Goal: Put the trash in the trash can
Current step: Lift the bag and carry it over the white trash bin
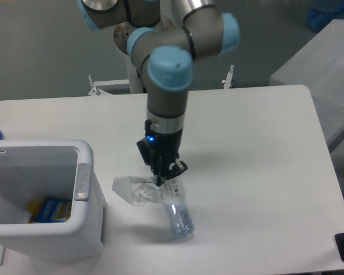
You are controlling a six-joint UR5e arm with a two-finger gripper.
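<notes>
White table [264, 149]; blue-yellow packet [49, 209] lying inside bin.

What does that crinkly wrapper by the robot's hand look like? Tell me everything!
The wrapper is a crumpled piece of whitish, see-through plastic with some dark print on it. It hangs bunched up well above the white table, between the bin and the bottle. The gripper pinches its right end from above, and that end overlaps the bottle's top.
</notes>
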